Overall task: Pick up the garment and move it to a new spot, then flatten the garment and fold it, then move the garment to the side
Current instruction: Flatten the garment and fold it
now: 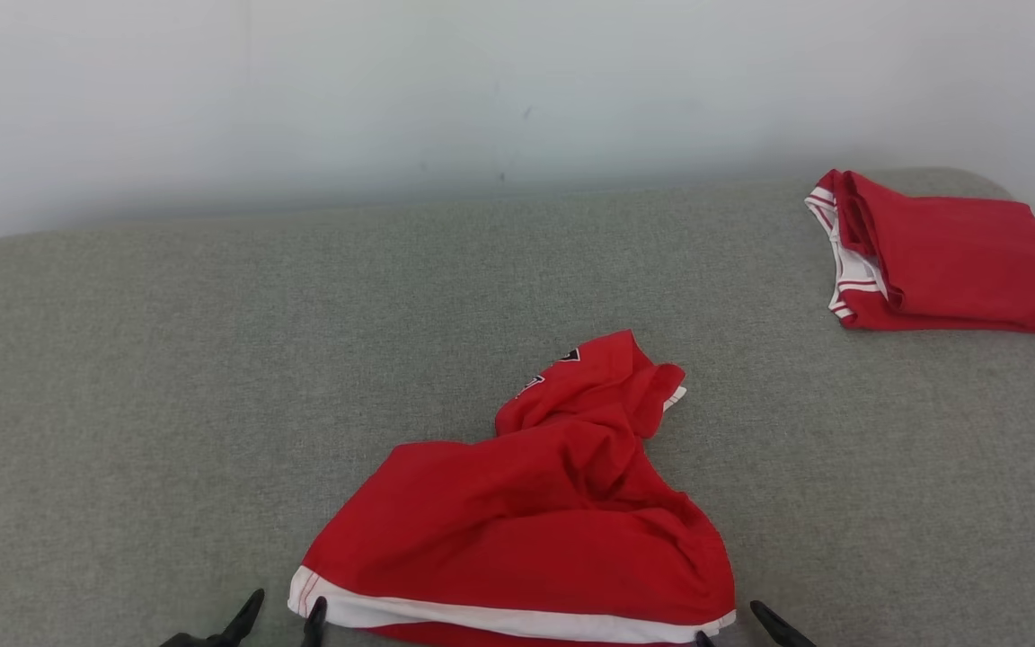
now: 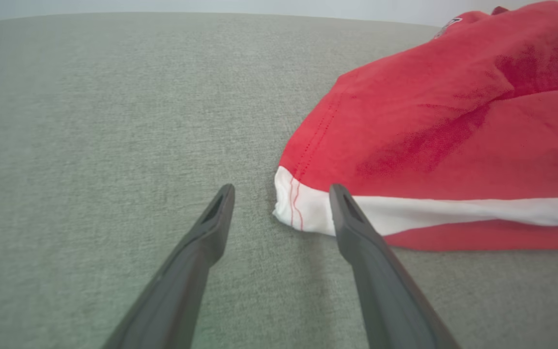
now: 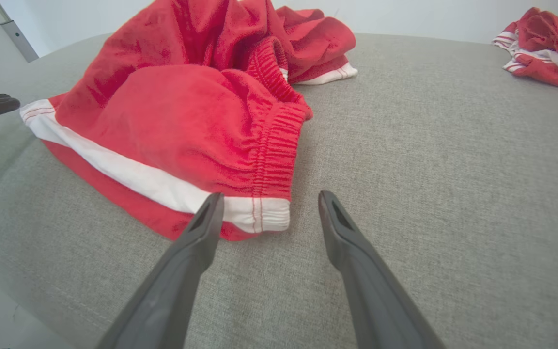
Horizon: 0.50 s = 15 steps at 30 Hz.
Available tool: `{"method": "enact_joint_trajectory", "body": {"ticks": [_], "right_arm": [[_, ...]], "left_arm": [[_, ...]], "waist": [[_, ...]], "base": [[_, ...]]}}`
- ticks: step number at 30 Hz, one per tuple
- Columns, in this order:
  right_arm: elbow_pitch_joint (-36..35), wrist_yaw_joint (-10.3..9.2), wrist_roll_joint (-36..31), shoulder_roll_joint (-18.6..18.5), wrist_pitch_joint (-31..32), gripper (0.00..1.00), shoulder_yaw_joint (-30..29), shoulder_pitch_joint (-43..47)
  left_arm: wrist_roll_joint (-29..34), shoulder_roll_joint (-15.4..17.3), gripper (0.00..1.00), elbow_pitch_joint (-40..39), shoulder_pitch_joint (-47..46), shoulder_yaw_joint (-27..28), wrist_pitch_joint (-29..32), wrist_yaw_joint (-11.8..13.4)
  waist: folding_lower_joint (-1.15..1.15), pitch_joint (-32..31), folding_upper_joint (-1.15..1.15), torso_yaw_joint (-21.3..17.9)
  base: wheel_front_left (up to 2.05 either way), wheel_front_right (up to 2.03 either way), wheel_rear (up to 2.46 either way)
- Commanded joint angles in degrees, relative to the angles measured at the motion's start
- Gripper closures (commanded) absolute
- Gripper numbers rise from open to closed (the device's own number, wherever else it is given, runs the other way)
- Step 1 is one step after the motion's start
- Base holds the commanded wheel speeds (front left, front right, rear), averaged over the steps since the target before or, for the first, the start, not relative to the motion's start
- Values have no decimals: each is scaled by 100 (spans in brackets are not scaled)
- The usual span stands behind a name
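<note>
**Red shorts [image 1: 526,521] crumpled near the front edge, both grippers spread at the ends of the side stripe**

The shorts lie in a rumpled heap on the grey upholstered surface [image 1: 167,359], roughly centred and close to the robot. Their white side stripe [image 1: 482,618] faces the grippers, and one leg is bunched up towards the pale wall [image 1: 392,90].

The left gripper [image 1: 284,615] sits at the left corner, where the stripe meets the leg hem. Its fingers are wide apart and grip nothing; the corner shows between them in the left wrist view, and contact cannot be judged.

The right gripper [image 1: 729,622] is at the right corner, just below the gathered elastic waistband [image 3: 274,145]. Its fingers are likewise spread, with no cloth held.

A second red garment [image 1: 958,256], folded, rests well apart at the far right of the surface.
</note>
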Motion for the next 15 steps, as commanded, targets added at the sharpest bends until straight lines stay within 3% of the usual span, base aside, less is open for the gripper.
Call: {"method": "enact_joint_trajectory", "body": {"ticks": [1, 6, 15], "right_arm": [[74, -17, 56, -60, 2, 0, 69, -70], [413, -17, 277, -288, 1, 0, 472, -446], [520, -17, 422, -424, 1, 0, 785, -680]], "left_arm": [[-44, 68, 0, 60, -107, -81, -17, 13], [-431, 364, 0, 450, -530, -588, -17, 13], [-841, 469, 0, 709, -882, -1112, -17, 13]], "waist": [[0, 52, 0, -29], [0, 145, 0, -17], [0, 176, 0, -39]], "base": [[0, 0, 0], [0, 0, 0], [0, 0, 0]]}}
